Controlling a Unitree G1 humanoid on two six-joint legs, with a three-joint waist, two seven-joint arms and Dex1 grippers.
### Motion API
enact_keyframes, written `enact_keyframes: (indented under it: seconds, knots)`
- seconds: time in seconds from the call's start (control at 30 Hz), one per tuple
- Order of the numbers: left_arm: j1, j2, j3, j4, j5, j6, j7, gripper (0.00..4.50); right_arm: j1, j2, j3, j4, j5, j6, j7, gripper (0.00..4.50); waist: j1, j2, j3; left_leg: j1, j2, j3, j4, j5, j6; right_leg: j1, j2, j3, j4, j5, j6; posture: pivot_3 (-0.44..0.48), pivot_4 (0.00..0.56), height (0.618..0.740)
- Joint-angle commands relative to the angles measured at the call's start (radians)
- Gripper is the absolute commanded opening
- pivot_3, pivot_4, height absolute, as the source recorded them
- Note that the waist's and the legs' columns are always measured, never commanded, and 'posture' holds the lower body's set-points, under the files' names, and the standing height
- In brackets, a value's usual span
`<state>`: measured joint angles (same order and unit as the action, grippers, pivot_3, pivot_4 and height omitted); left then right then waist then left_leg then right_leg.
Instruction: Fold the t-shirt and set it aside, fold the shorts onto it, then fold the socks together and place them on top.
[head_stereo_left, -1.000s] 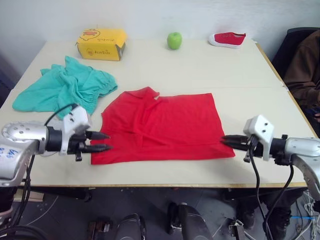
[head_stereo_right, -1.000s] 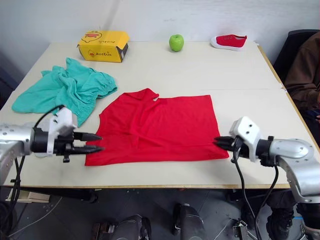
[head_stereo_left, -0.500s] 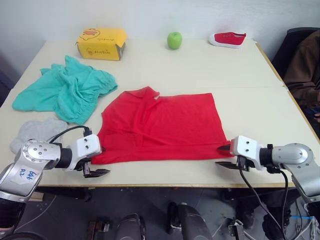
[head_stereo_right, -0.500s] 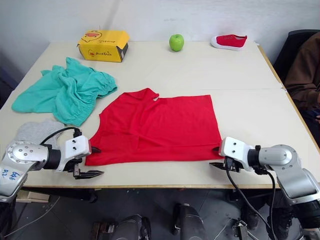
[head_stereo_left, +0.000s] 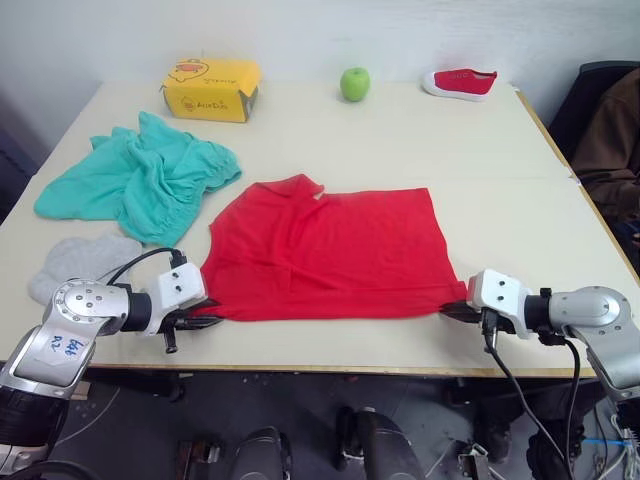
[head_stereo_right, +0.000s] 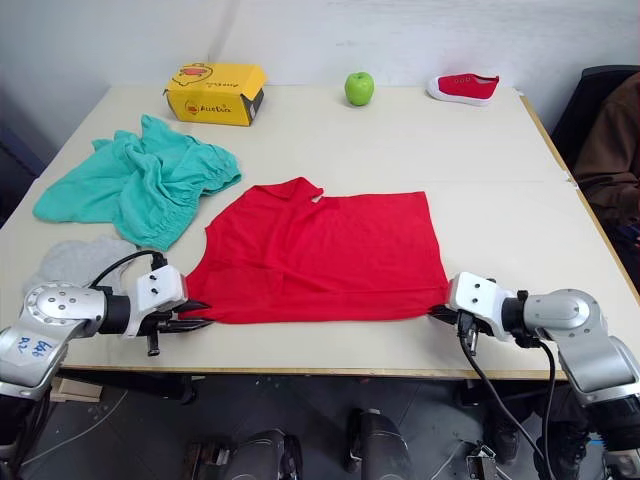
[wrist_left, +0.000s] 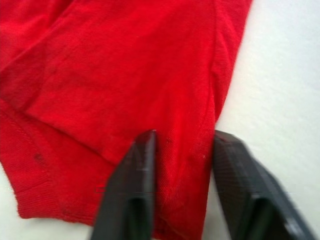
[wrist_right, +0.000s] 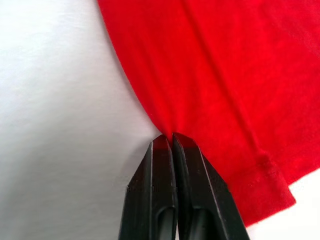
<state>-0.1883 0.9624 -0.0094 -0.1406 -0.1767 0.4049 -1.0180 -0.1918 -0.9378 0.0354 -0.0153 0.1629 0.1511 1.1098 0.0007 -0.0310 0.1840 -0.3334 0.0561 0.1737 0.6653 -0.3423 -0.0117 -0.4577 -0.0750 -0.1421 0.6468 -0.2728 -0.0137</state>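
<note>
Two pincers at the t-shirt (head_stereo_left: 330, 250) hem: left pincer (wrist_left: 182, 150) parted, right pincer (wrist_right: 167, 140) pinching it.

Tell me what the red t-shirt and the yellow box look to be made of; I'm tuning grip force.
The t-shirt looks like soft matte knit fabric, likely cotton: fine weave, stitched hem, and it puckers where the right claw pinches its edge. The yellow box looks like printed cardboard with a slight sheen: crisp flat faces and folded edges. Both are guesses from appearance.
</note>
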Motion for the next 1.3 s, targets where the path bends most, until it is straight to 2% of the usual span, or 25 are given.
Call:
enact_keyframes:
  seconds: [0.03,0.07,0.17,0.3,0.43,0.67,0.97,1.3]
  knots:
    - [0.003,0.015,0.018,-0.004,-0.008,-0.013,-0.024,0.18,0.005,-0.037,-0.022,0.034,0.013,0.029,0.046,0.0,0.0,0.0,0.0,0.0,0.0,0.0,0.0,0.0,0.0,0.0,0.0,0.0,0.0,0.0,0.0,0.0,0.15,0.74]
    - [0.022,0.033,0.029,-0.016,-0.016,-0.018,-0.043,0.06,0.026,-0.065,-0.035,-0.004,0.052,0.047,0.097,0.0,0.001,0.0,0.0,0.0,0.0,0.0,0.0,0.0,0.0,0.0,0.0,0.0,0.0,0.0,0.0,0.0,0.15,0.74]
    - [0.076,0.082,0.064,-0.043,-0.033,-0.035,-0.093,0.06,0.112,-0.15,-0.072,-0.125,0.141,0.091,0.214,0.0,0.002,0.001,0.001,-0.002,0.0,0.0,-0.001,0.0,0.0,-0.003,0.0,-0.001,-0.001,0.0,0.0,0.0,0.15,0.74]
    - [0.174,0.138,0.095,-0.097,-0.046,-0.076,-0.151,0.06,0.227,-0.195,-0.119,-0.256,0.192,0.152,0.223,0.0,-0.006,0.002,0.001,-0.002,0.001,0.0,-0.001,-0.001,0.0,-0.003,0.001,-0.003,-0.003,-0.001,-0.001,0.0,0.15,0.74]
    - [0.206,0.123,0.114,-0.123,-0.045,-0.056,-0.109,0.06,0.305,-0.17,-0.146,-0.339,0.194,0.191,0.161,0.0,-0.002,0.002,0.001,-0.002,0.001,0.0,-0.001,-0.003,0.001,-0.002,0.001,-0.002,-0.003,-0.001,-0.001,0.0,0.15,0.74]
    - [0.25,0.113,0.114,-0.144,-0.052,-0.021,-0.089,0.06,0.345,-0.171,-0.172,-0.334,0.161,0.172,0.109,0.0,-0.002,0.002,0.001,-0.002,0.001,0.0,-0.002,-0.004,0.0,-0.003,0.002,0.0,-0.003,-0.001,0.0,0.0,0.15,0.74]
    - [0.353,0.135,0.151,-0.234,-0.087,0.058,-0.104,0.06,0.345,-0.194,-0.182,-0.287,0.154,0.134,0.128,0.0,-0.003,0.002,0.001,-0.002,0.001,0.001,-0.002,-0.005,0.0,-0.003,0.002,0.001,-0.003,-0.001,0.0,0.0,0.15,0.74]
    - [0.378,0.108,0.172,-0.25,-0.088,0.09,-0.055,0.06,0.316,-0.199,-0.162,-0.267,0.149,0.153,0.152,0.0,-0.002,0.002,0.001,-0.001,0.001,0.001,-0.002,-0.005,0.0,-0.003,0.003,0.001,-0.003,-0.001,0.0,0.0,0.15,0.74]
